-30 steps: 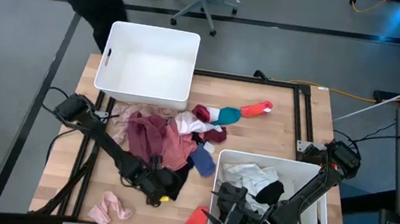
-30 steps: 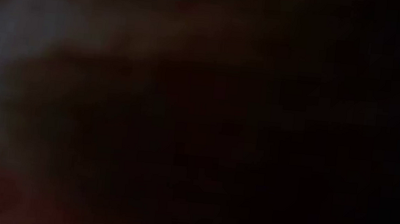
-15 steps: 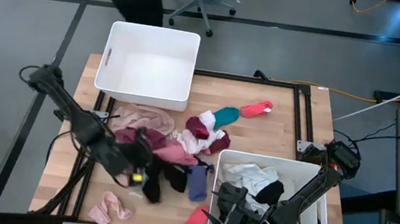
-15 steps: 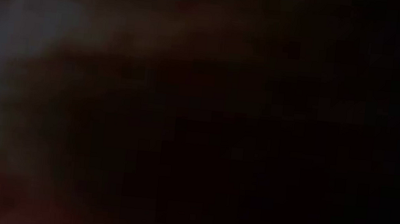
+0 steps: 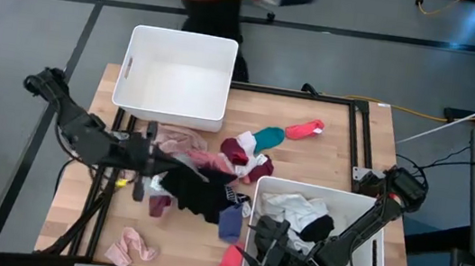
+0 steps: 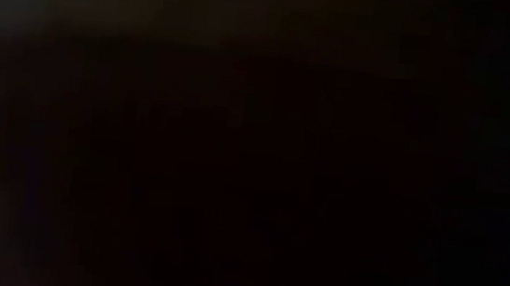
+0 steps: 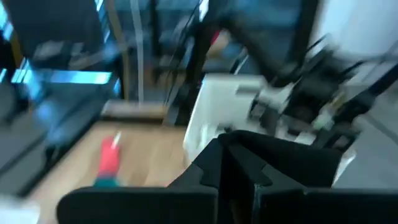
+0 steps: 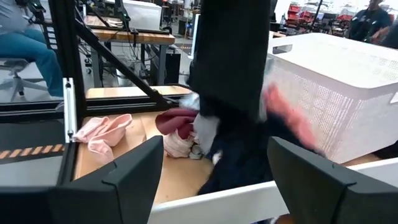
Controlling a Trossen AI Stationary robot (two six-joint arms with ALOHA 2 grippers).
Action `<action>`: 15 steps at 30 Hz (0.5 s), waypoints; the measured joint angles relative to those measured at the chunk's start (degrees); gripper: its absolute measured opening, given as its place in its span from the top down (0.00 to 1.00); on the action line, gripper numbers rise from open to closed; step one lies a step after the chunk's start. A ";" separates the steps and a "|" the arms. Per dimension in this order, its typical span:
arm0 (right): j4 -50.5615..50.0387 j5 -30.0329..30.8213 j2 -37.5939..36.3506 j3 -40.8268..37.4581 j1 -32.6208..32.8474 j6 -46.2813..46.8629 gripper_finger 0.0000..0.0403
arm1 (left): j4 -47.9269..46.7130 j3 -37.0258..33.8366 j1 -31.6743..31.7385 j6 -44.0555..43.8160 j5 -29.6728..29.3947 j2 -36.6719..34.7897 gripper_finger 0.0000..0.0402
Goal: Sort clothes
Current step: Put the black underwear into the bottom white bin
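Left gripper (image 5: 153, 166) clenched on a black garment (image 5: 198, 192) lifted over the clothes pile (image 5: 207, 161) mid-table | right gripper (image 5: 263, 254) spread wide, released, over the near white bin (image 5: 386, 251) holding white and black items | far white bin (image 5: 176, 76) at table's back
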 joint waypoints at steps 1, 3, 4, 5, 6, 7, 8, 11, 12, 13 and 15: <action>-0.02 -0.04 0.00 0.39 -0.24 -1.28 0.28 | 2.77 0.02 -0.37 2.83 0.12 -0.05 0.99; 0.01 0.06 0.00 1.18 -0.89 -3.08 0.28 | 7.50 0.07 -1.08 7.64 0.40 -0.02 0.99; 0.02 0.06 0.00 1.72 -1.19 -4.21 0.28 | 8.99 0.07 -1.34 9.74 0.38 -0.02 0.99; 0.05 0.08 0.00 2.30 -1.45 -5.35 0.28 | 10.23 0.07 -1.53 11.61 0.38 -0.02 0.99; 0.08 0.19 0.00 2.94 -1.48 -6.33 0.28 | 11.36 0.07 -1.62 13.07 0.34 -0.05 0.99; 0.09 0.63 0.00 3.71 -1.82 -7.77 0.28 | 12.11 0.07 -1.68 13.91 0.34 -0.07 0.99; 0.13 1.18 0.00 4.51 -1.90 -9.41 0.28 | 12.58 0.07 -1.70 14.75 0.34 -0.09 0.99; 0.32 3.13 0.00 7.28 -2.11 -14.68 0.28 | 12.97 0.07 -1.70 15.07 0.34 -0.11 0.99; 0.39 3.80 0.00 8.34 -2.07 -16.61 0.28 | 12.94 0.07 -1.70 15.05 0.34 -0.11 0.99; 0.44 4.48 -0.01 9.32 -2.07 -18.67 0.28 | 12.95 0.07 -1.70 14.97 0.40 -0.11 0.99; 0.50 4.79 -0.07 11.05 -2.21 -22.17 0.28 | 13.16 0.02 -1.69 14.37 2.26 -0.11 0.99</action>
